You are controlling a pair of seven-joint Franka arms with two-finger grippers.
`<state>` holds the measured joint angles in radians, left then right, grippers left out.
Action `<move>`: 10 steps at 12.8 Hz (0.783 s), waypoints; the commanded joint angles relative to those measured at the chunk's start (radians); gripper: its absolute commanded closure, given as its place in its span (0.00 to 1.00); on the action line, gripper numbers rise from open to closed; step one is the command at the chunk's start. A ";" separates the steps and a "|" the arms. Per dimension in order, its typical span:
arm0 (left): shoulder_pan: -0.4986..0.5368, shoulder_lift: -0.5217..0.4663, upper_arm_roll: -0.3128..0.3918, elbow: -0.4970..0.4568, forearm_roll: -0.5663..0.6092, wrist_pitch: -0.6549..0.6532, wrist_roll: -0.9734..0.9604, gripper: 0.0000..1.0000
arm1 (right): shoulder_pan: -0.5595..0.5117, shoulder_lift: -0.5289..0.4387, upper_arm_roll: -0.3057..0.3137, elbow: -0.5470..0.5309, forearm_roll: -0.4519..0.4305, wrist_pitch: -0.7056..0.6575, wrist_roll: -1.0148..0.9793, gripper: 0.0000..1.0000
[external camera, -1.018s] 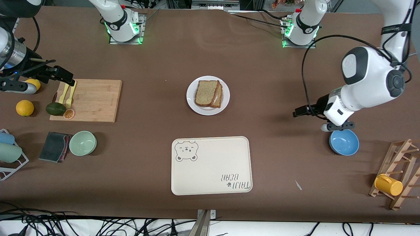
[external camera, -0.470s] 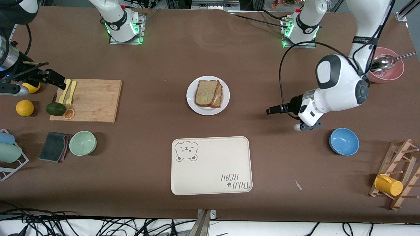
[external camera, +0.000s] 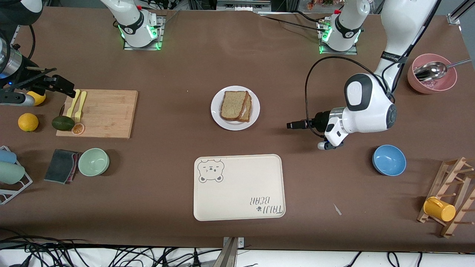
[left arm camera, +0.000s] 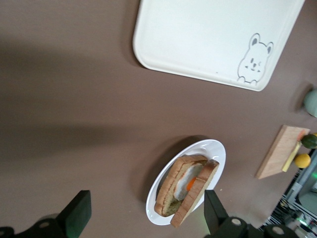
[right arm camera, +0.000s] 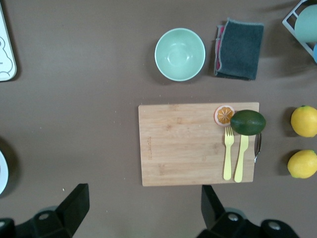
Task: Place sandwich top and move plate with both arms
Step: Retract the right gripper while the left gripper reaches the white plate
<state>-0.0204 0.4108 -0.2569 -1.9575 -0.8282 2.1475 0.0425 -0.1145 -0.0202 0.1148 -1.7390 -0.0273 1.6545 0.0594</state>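
Left end effector (external camera: 293,125) up over bare brown surface (external camera: 178,63) between the plate (external camera: 218,119) and the blue bowl (external camera: 389,160), pointing toward the plate, fingers (left arm camera: 77,213) spread wide with nothing between them, seen in the left wrist view. Framed by those fingers there: the white plate with the sandwich on it, the sandwich top (external camera: 233,104) lying as the upper slice of speckled tan bread, shifted a little off the slice under it so that egg white and a bit of orange yolk show at the open edge. Plate near the middle of the surface, farther from the front camera than the cream bear-printed tray (external camera: 239,187), apart from it. Right end effector (external camera: 68,89) up over the edge of the wooden cutting board (external camera: 107,113) at the right arm's end of the surface, fingers (right arm camera: 74,206) likewise wide apart and empty. On the board, at that same edge: a yellow fork (external camera: 80,105) and a yellow knife (external camera: 73,104) side by side, a dark green avocado (external camera: 62,123) and an orange slice (external camera: 78,129). Two lemons (external camera: 28,122) just off the board toward the right arm's end. Nearer the front camera than the board, a pale green bowl (external camera: 93,161) beside a folded dark cloth (external camera: 61,165). Toward the left arm's end, a pink bowl (external camera: 447,83) with a metal spoon (external camera: 432,70) in it, and a wooden rack (external camera: 451,193) carrying a yellow cup (external camera: 439,209).
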 commanded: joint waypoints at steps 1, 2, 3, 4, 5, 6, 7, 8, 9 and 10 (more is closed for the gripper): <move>0.003 0.037 -0.015 -0.003 -0.127 -0.008 0.149 0.00 | -0.005 -0.020 0.011 -0.001 0.004 -0.022 -0.007 0.00; 0.002 0.043 -0.016 -0.004 -0.155 -0.008 0.187 0.00 | -0.005 -0.021 0.014 -0.001 0.004 -0.024 -0.022 0.00; 0.003 0.051 -0.030 -0.009 -0.161 -0.003 0.209 0.00 | -0.004 -0.029 0.040 -0.001 0.004 -0.022 -0.012 0.00; 0.002 0.057 -0.045 -0.011 -0.169 0.009 0.220 0.00 | -0.004 -0.030 0.049 0.001 0.003 -0.018 -0.007 0.00; 0.002 0.063 -0.059 -0.024 -0.207 0.047 0.270 0.00 | -0.005 -0.030 0.049 -0.001 0.004 -0.013 -0.006 0.00; 0.002 0.063 -0.080 -0.058 -0.273 0.089 0.351 0.00 | -0.005 -0.029 0.049 -0.001 0.004 -0.010 -0.006 0.00; 0.002 0.063 -0.097 -0.098 -0.340 0.138 0.432 0.00 | -0.005 -0.029 0.048 -0.001 0.006 -0.012 -0.006 0.00; 0.002 0.063 -0.114 -0.127 -0.420 0.175 0.524 0.00 | -0.005 -0.029 0.046 0.001 0.006 -0.016 0.003 0.00; 0.000 0.065 -0.125 -0.153 -0.515 0.190 0.619 0.00 | -0.005 -0.029 0.046 -0.001 0.006 -0.019 0.041 0.00; -0.010 0.069 -0.128 -0.173 -0.602 0.198 0.699 0.00 | -0.005 -0.029 0.045 -0.001 0.006 -0.021 0.046 0.00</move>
<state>-0.0257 0.4879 -0.3706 -2.0844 -1.3055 2.3147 0.5992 -0.1137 -0.0344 0.1587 -1.7383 -0.0268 1.6502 0.0816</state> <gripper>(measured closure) 0.000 0.000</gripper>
